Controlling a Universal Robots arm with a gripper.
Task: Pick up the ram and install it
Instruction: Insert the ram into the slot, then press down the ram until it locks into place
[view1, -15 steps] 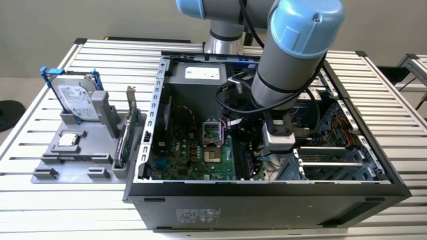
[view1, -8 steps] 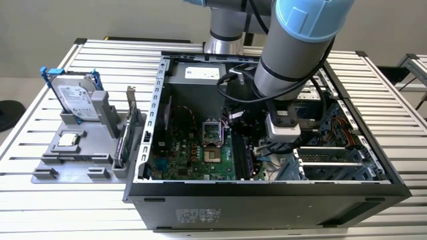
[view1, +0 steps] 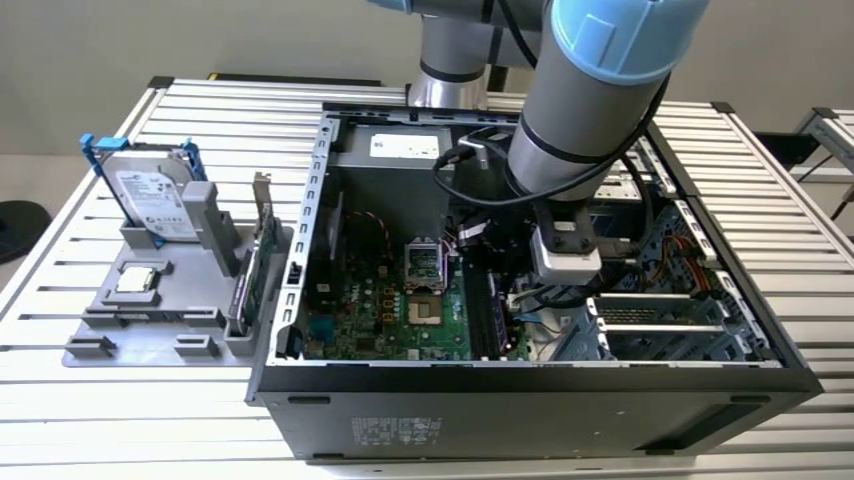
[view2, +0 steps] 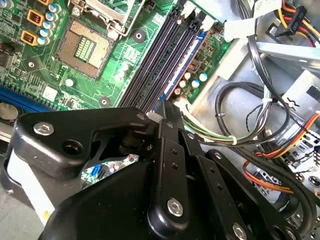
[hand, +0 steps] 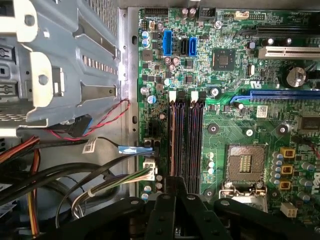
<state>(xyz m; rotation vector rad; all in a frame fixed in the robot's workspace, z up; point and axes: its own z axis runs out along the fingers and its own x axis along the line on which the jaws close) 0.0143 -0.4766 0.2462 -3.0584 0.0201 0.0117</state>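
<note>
Inside the computer case (view1: 320, 200), fingers (view2: 172, 117) clamped on the ram (view1: 497, 318), cables (view2: 250, 115) crowding beside.

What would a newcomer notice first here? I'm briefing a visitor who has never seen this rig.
The big arm reaching down into the open computer case. Its black gripper sits right over the memory slots beside the empty processor socket. On the exterior view's left, a hard drive stands in a grey holder.

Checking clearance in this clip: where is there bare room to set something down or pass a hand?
Free: slatted table in front of the grey parts holder, and along the computer case front edge. Crowded: inside the case, the gripper sits over the memory slots, with cable bundles packed beside the drive cage.
</note>
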